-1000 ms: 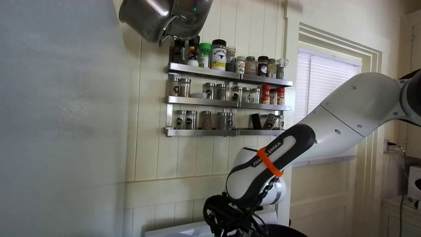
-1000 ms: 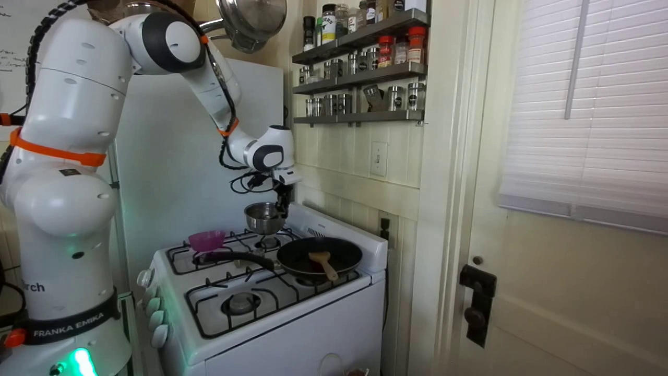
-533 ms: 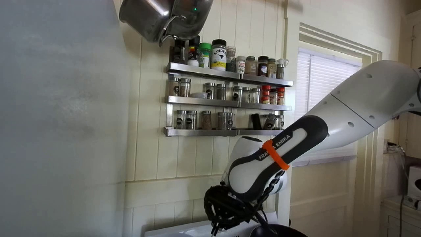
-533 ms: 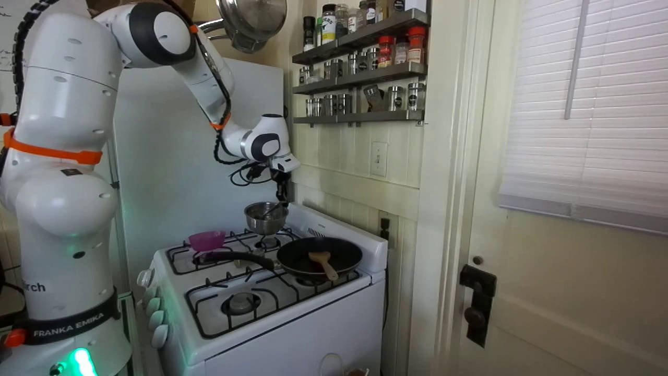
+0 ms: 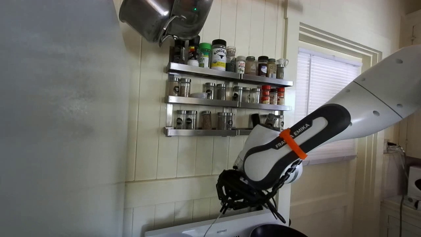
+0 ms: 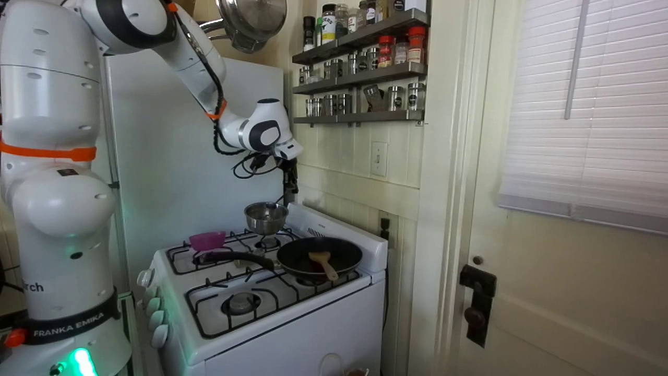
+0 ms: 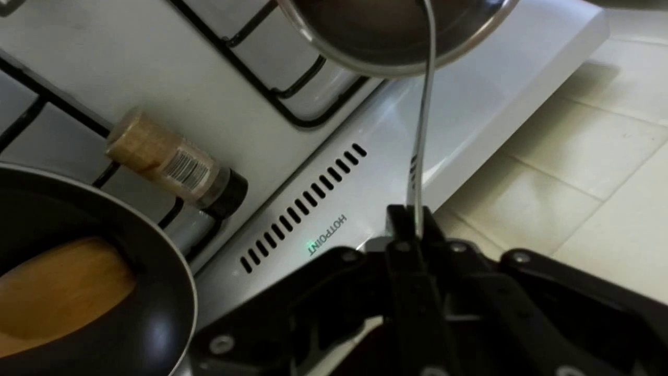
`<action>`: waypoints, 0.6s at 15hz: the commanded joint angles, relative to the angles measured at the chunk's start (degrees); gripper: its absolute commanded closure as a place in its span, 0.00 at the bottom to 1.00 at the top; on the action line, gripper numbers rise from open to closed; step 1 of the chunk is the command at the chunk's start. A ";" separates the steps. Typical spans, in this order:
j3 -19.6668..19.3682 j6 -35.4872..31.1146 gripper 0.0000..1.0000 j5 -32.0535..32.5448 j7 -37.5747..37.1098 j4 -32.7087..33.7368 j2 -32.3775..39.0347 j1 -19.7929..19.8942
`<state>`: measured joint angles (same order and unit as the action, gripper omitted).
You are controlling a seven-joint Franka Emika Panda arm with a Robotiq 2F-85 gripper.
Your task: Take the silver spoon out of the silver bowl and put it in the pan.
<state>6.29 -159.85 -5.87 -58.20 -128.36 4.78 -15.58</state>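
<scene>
My gripper point(image 7: 415, 222) is shut on the handle of the silver spoon point(image 7: 425, 104) in the wrist view. The spoon slants from the fingers over the silver bowl point(image 7: 376, 69); its far end is cut off at the top edge. In an exterior view my gripper point(image 6: 290, 194) is above and beside the bowl point(image 6: 265, 223), and the thin spoon point(image 6: 281, 199) slopes down to its rim. I cannot tell whether the tip is still inside. The black pan point(image 6: 293, 257) stands nearer that camera. It also shows in the wrist view point(image 7: 156, 313).
A wooden spatula point(image 6: 324, 263) lies in the pan. A spice jar point(image 7: 172, 162) lies on the stove between pan and bowl. A pink bowl point(image 6: 207, 241) is on the stove's left. The stove's back panel point(image 6: 344, 230), wall and spice shelves point(image 6: 360, 117) stand behind.
My gripper has risen from the bowl with the spoon in it, drawing the spoon upward. The arm has also drawn back. The bowl and pan have not moved.
</scene>
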 commanded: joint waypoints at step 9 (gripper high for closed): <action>-2.92 -3.17 0.99 13.86 -24.07 -18.48 -21.68 9.61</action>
<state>2.70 -161.49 3.71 -74.08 -139.78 -9.11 -9.36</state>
